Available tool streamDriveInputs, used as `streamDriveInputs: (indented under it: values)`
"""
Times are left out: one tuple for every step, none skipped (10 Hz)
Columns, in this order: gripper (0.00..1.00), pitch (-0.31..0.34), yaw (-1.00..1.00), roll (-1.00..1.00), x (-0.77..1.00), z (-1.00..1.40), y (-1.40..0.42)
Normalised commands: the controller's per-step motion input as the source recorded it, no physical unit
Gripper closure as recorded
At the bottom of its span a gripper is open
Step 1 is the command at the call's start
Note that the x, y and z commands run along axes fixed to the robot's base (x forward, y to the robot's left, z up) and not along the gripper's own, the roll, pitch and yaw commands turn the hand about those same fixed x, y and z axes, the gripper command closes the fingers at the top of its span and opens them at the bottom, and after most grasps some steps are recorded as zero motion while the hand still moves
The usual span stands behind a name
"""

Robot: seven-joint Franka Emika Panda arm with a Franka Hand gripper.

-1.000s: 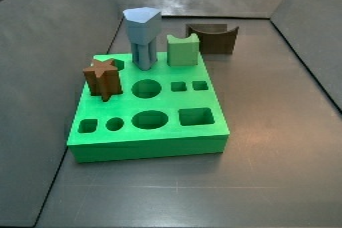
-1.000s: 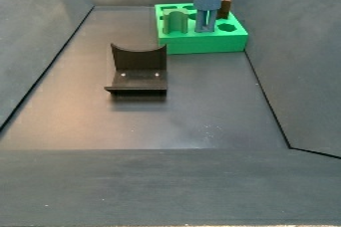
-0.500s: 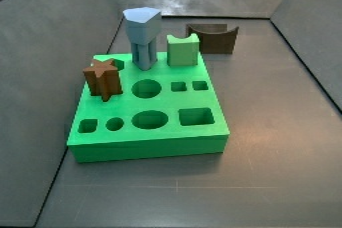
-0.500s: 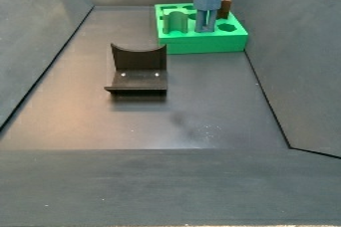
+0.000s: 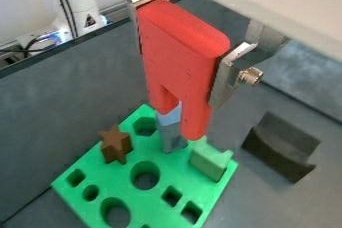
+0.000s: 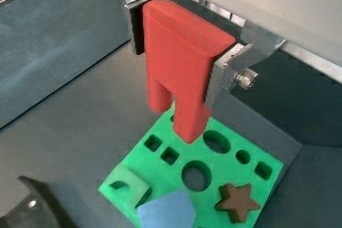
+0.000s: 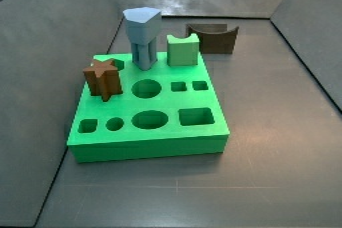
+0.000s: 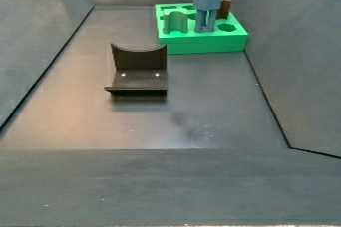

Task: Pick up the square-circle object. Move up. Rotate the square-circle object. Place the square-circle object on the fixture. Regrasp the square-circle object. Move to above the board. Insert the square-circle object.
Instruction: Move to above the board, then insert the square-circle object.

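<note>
In both wrist views my gripper (image 5: 183, 57) (image 6: 183, 52) is shut on the square-circle object (image 5: 181, 72) (image 6: 181, 77), a bright red peg. The peg hangs with its narrower end down, high above the green board (image 5: 91, 188) (image 6: 158, 143). The silver fingers (image 5: 229, 75) (image 6: 229, 70) press on its two sides. The dark fixture (image 5: 281, 147) (image 6: 34, 207) stands on the floor beside the board. Both side views show the board (image 7: 147, 144) (image 8: 200, 44) and the fixture (image 7: 211, 38) (image 8: 136, 70), but neither the gripper nor the red peg.
A tall blue peg (image 7: 140, 34) (image 8: 206, 2), a brown star peg (image 7: 103, 75) and a green notched block (image 7: 183, 49) stand in the board. They also show below the gripper in a wrist view (image 5: 170, 130). Dark walls enclose the floor.
</note>
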Motion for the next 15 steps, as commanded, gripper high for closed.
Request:
streamDriveInputs:
  values:
    - [1.00,-0.016,-0.02,-0.22,-0.04,0.00,-0.03]
    - [1.00,0.000,0.78,0.08,0.00,-0.71,-0.38]
    - [1.00,-0.010,0.68,0.04,-0.01,-0.57,-0.46]
    - [1.00,0.000,0.68,0.05,-0.03,-0.59,-0.46]
    - [1.00,0.000,0.54,0.10,-0.11,-0.63,-0.63]
    - [1.00,0.000,0.40,0.12,-0.18,-0.72,-0.75]
    - [1.00,0.000,0.25,0.08,-0.37,-0.81,-0.70]
    - [1.00,-0.199,0.09,0.00,-0.44,-0.66,-0.65]
    - [1.00,-0.303,0.00,-0.04,-0.39,-0.56,-0.53]
    - [1.00,-0.330,0.00,-0.08,-0.29,-0.50,-0.31]
    - [1.00,-0.331,0.04,-0.11,-0.25,-0.48,-0.13]
    - [1.00,-0.286,0.07,-0.05,-0.35,-0.65,0.00]
    - [1.00,-0.243,0.00,0.05,-0.50,-0.83,0.08]
    - [1.00,-0.239,0.09,0.06,-0.57,-0.85,0.17]
    - [1.00,-0.243,0.13,0.04,-0.50,-0.83,0.11]
